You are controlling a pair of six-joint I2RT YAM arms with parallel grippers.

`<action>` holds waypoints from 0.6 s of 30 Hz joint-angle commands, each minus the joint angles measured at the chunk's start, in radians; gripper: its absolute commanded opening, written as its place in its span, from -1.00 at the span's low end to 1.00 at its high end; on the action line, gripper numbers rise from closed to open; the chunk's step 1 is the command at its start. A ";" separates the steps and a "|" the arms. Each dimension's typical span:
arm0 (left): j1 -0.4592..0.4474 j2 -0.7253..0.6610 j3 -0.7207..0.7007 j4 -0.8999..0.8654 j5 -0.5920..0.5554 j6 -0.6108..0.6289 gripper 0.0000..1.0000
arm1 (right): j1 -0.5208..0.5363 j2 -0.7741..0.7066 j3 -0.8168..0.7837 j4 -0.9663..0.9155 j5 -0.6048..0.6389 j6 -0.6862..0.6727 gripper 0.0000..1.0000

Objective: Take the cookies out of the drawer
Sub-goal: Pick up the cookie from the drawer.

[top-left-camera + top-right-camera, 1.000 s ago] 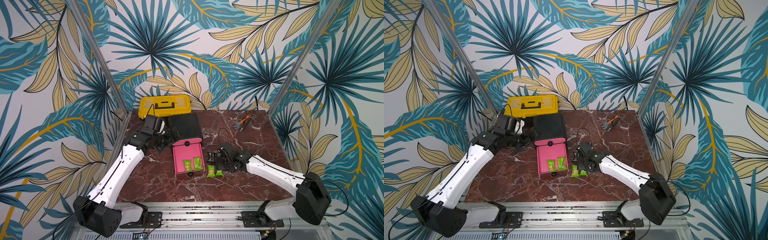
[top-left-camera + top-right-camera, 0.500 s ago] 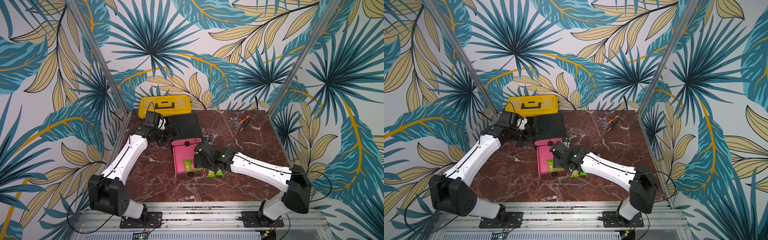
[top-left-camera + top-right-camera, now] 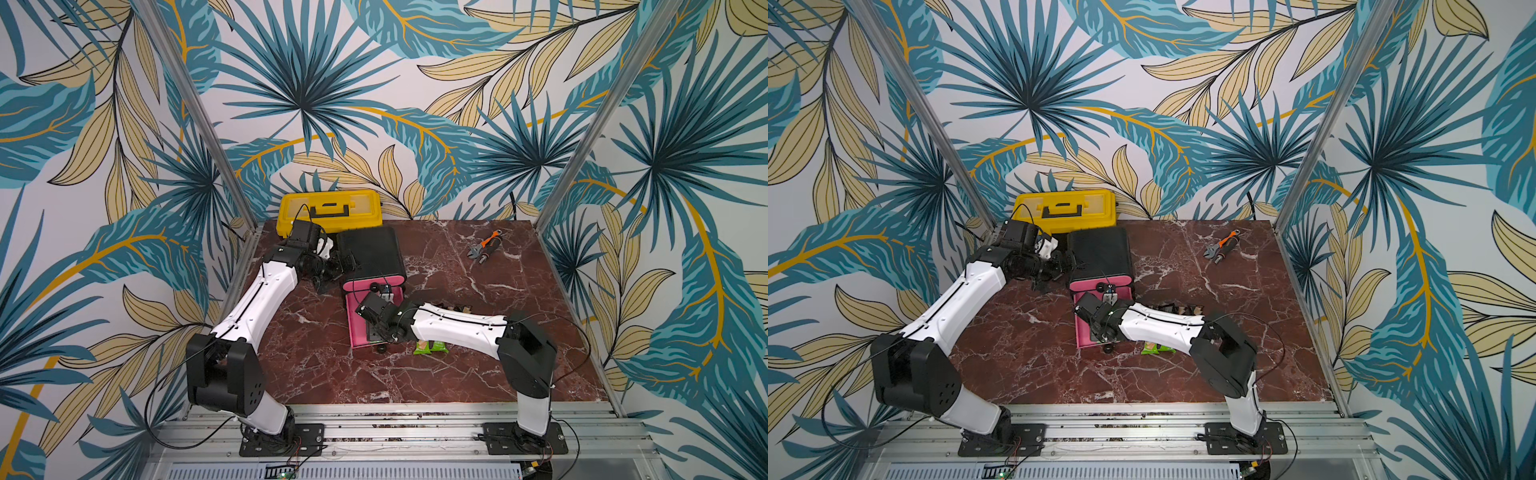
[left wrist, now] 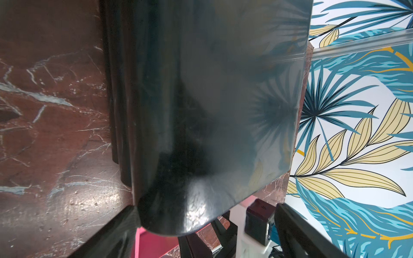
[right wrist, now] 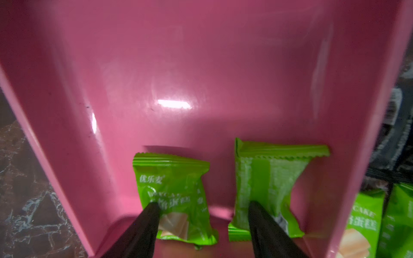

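1. Over the pink drawer (image 3: pixel 355 328) in both top views: your right gripper (image 3: pixel 382 334); green packets (image 3: pixel 431 346) lie outside.
2. Left wrist: black cabinet (image 4: pixel 201 100) only; left gripper's (image 3: pixel 332 270) open.
3. Right wrist: fingers (image 5: pixel 147 221) spread over two green cookies (image 5: pixel 176 194) inside. Light, slippery foil, so pinch mid-pillow.

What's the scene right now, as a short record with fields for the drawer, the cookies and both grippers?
Drawer: pink drawer, pulled out of the black cabinet
Cookies inside: printed-side-up green packet and seam-side-up green packet, side by side, not touching
Cookies out: green packets on the table, beside the drawer
Right arm: right gripper open above the two packets in the drawer, gripping neither
Left arm: left gripper at the black cabinet's side; jaws open
Other: yellow toolbox, orange-handled tool
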 commanded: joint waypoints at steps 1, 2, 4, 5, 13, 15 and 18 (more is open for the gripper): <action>-0.011 0.035 0.033 0.010 0.037 0.040 1.00 | 0.005 0.021 0.028 0.014 0.007 0.020 0.33; -0.009 0.034 0.027 0.012 0.037 0.039 1.00 | 0.007 0.027 0.034 0.015 0.003 0.018 0.32; -0.009 0.026 0.012 0.030 0.035 0.031 1.00 | 0.008 0.045 0.058 0.003 -0.013 0.004 0.31; -0.010 0.025 0.007 0.035 0.038 0.029 1.00 | 0.010 0.052 0.081 -0.027 -0.011 0.005 0.31; -0.010 0.021 0.023 0.006 0.043 0.053 1.00 | 0.017 0.079 0.085 -0.039 0.013 0.036 0.29; -0.009 0.025 0.031 -0.003 0.045 0.057 1.00 | 0.016 0.090 0.082 -0.039 0.010 0.036 0.27; -0.009 0.025 0.033 -0.002 0.042 0.056 1.00 | 0.016 0.104 0.078 -0.038 0.008 0.029 0.24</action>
